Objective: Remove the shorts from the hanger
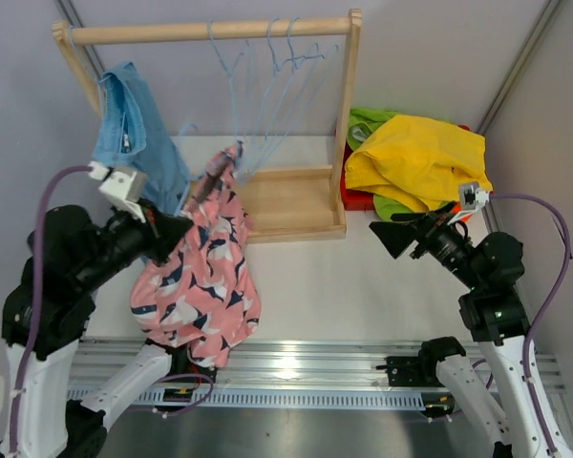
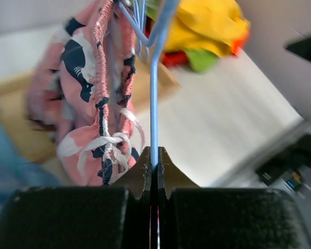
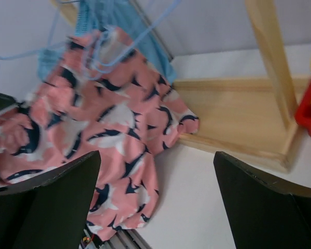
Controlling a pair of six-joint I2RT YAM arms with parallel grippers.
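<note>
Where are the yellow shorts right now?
In the top view the yellow shorts lie heaped at the right, on the green pair, just right of the wooden rack and beyond the right gripper.

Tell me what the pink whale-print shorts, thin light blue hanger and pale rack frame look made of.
The pink whale-print shorts: soft matte fabric; it drapes and gathers at the waist. The thin light blue hanger: smooth slim rod, likely plastic or coated wire. The pale rack frame: bare-looking wood, visible grain.

Left claw (image 2: 154, 162) clamped, right claw (image 3: 156, 155) spread wide.
</note>
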